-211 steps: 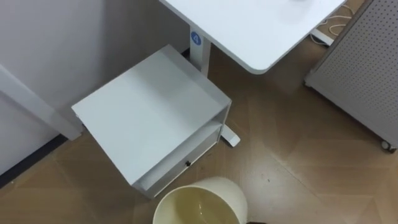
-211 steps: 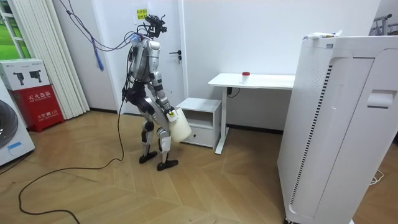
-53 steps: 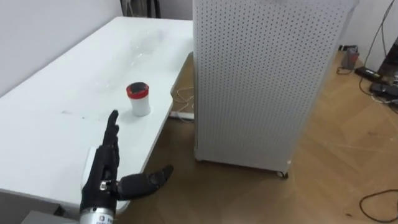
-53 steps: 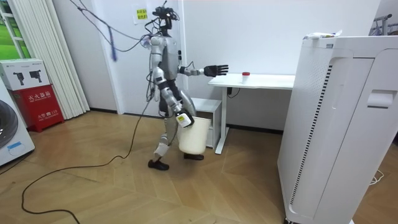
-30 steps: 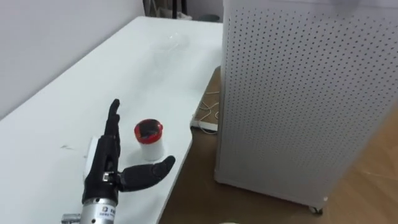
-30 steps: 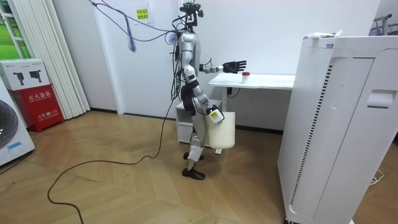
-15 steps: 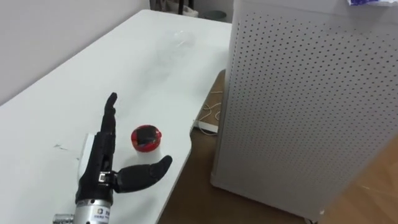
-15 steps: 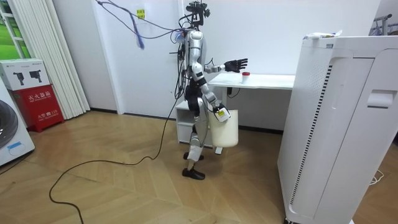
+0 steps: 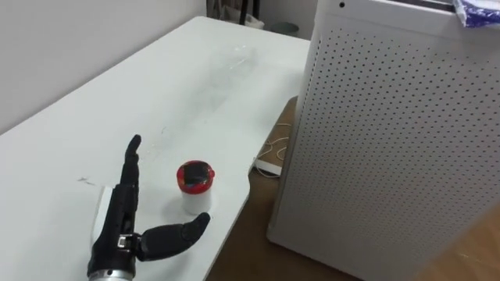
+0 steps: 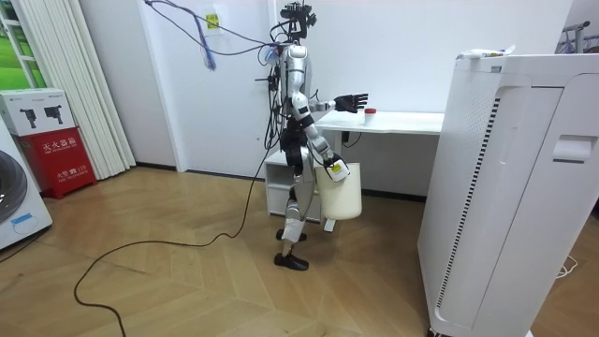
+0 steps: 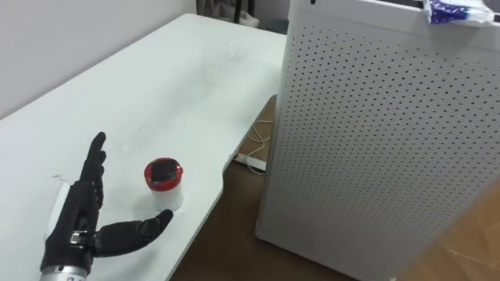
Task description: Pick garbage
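My head's two eyes look down closely along the worktop; the far-off room camera sees me whole; all share it and my left hand.

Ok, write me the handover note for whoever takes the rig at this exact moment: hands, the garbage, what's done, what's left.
Hands: the left hand is open, fingers straight and thumb spread, over the white desk just left of the red-lidded cup, not closed on it. The right hand is down at the robot's side, at the rim of the cream bin, which hangs off the floor.
Done: robot stands at the desk's end with the bin.
Left: close on the cup, lift it, drop it in the bin.
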